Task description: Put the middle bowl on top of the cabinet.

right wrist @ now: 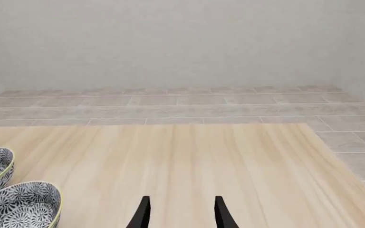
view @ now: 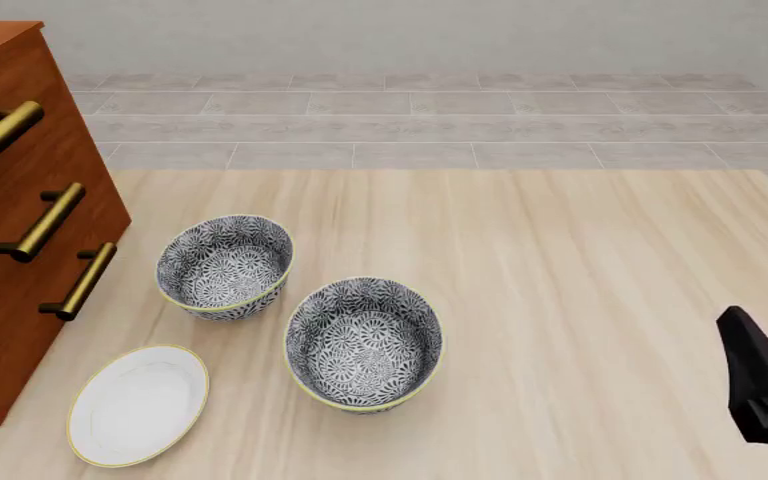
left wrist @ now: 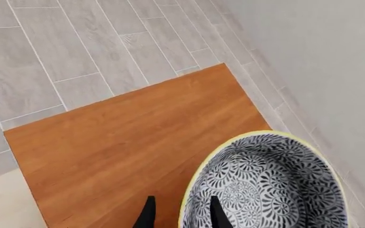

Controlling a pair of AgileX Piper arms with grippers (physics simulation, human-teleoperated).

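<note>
Up on the left wrist view, the middle bowl [left wrist: 265, 185] — black-and-white flower pattern, yellow rim — sits over the reddish-brown top of the cabinet [left wrist: 125, 142], near its far corner, with grey floor tiles beyond. The left gripper [left wrist: 182, 214] straddles the bowl's rim, one finger [left wrist: 217, 213] inside and the other outside. A strip of wood shows between the outer finger and the rim, so I cannot tell whether the claw is pinching the bowl or standing loose, nor whether the bowl rests on the top. On the table [view: 598, 300] in front of the cabinet's brass handles [view: 40, 222] stand two more patterned bowls [view: 224, 265] [view: 364, 342], close together, and a white plate [view: 139, 404]. The right gripper [right wrist: 179, 213] hangs over bare table well to the right — fingers spread, nothing between them.
</note>
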